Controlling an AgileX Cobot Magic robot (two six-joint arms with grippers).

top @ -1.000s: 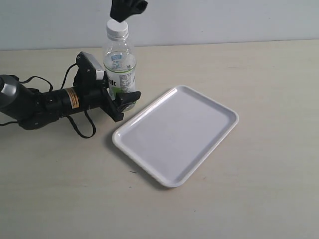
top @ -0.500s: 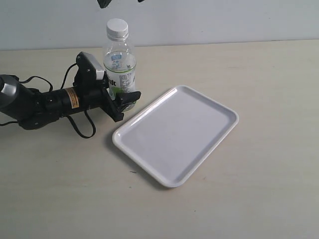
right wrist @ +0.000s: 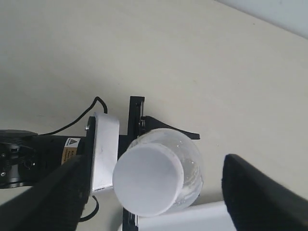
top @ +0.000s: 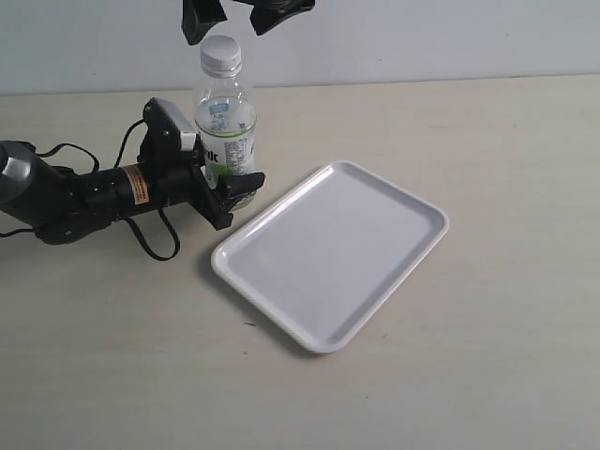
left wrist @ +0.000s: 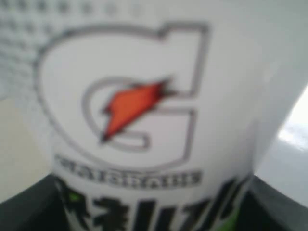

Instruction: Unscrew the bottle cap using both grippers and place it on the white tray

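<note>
Over the back edge of the desk, toward its left corner, my right gripper hangs with its 2 fingers spread wide and nothing between them. The right wrist view looks straight down its axis. The white bottle cap sits almost centred between the 2 dark fingers, a touch nearer one of them. In the exterior view the fingertips are about level with the cap's top. I judge they are not yet down around its ribbed side, and I see no contact.

The cap is screwed onto the Gatorade bottle, which stands upright with its long axis vertical. So the cap lies directly below the right gripper, the nearer of the 2 by far.

My left gripper comes in low from the desk's left edge and is clamped across the bottle's labelled lower body. Its wrist view is filled by the blurred logo, so the bottle sits deep in the jaws.

Well apart from the cap, the white tray lies flat in the middle of the desk. Its long axis runs diagonally, and one corner is just beside the left gripper.

As I read it, the next move is a short straight descent and then closing on the cap. That depends on keeping the gripper's axis in line with the bottle's.
</note>
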